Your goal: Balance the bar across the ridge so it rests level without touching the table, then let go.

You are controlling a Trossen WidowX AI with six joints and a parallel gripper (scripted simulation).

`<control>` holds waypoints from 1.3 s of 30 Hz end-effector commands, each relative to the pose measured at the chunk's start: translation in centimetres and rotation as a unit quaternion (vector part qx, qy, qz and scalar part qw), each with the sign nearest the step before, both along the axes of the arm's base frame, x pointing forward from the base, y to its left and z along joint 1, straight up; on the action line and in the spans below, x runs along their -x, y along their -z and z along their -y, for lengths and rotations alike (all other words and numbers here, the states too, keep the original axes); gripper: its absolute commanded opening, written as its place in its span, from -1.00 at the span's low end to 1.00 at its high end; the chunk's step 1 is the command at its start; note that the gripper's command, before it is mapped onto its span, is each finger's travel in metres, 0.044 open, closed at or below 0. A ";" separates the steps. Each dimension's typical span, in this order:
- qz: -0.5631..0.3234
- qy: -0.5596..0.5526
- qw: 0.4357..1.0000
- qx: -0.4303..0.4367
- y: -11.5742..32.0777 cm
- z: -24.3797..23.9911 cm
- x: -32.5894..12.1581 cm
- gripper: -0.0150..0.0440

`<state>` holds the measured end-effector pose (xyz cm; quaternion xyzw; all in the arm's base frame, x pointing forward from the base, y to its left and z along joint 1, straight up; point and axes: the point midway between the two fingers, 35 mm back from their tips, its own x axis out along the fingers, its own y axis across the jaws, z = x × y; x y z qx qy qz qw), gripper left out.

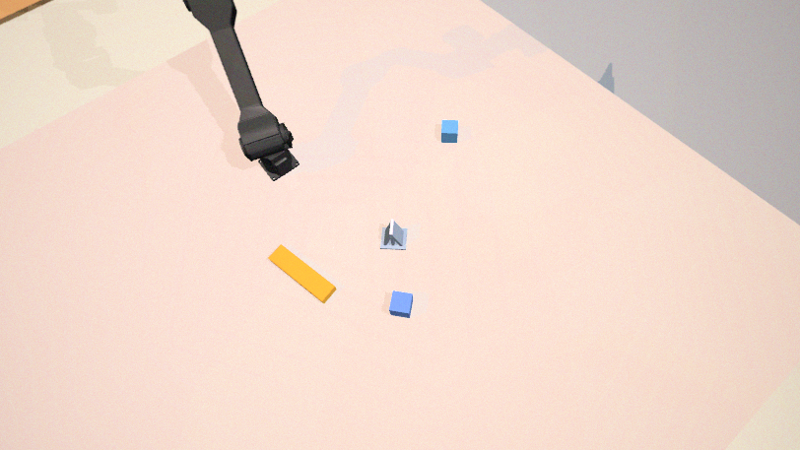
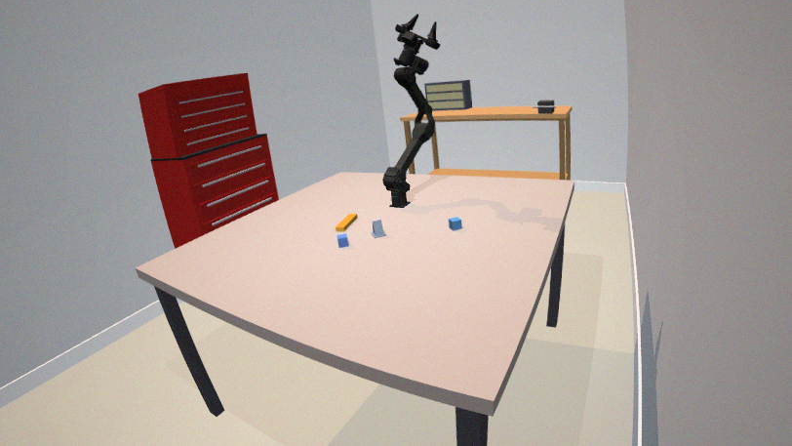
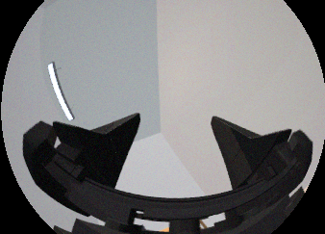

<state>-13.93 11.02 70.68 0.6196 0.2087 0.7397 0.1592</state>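
While the yellow-orange bar lies flat on the surface, off to the left of the grey ridge in the top view, the balancing act is still all to play for! Nothing bridges the ridge; it stands upright on its little base, apart from the bar. And the end effector? High above the ridge's level, fingers spread nearly as far as they go, nothing between them. So, by my reading, we're at the start: grasp, lift, line up over the ridge, lower level, release, every one of those left to do.

Two bystanders on the pitch: the darker blue cube just below the ridge in the top view, the lighter blue cube up and to its right.

Now, what are we missing? The top view cuts off the upper arm, end effector and all. The wrist view faces the walls, with neither bar nor ridge to be made out, and an orange sliver at its bottom edge is too hidden to name. From the exterior view the ridge is tiny, its top edge hard to judge, and the bar's midpoint carries no mark I can see.
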 end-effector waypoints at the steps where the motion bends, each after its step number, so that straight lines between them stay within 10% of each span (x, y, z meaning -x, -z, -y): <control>1: -0.003 -0.002 1.000 -0.001 0.0 0.1 -0.1 0.78; 19: -0.316 -0.170 0.926 -0.117 -1.1 6.5 -17.6 0.58; 39: -0.619 -0.362 0.546 -0.434 13.1 15.7 -43.2 0.58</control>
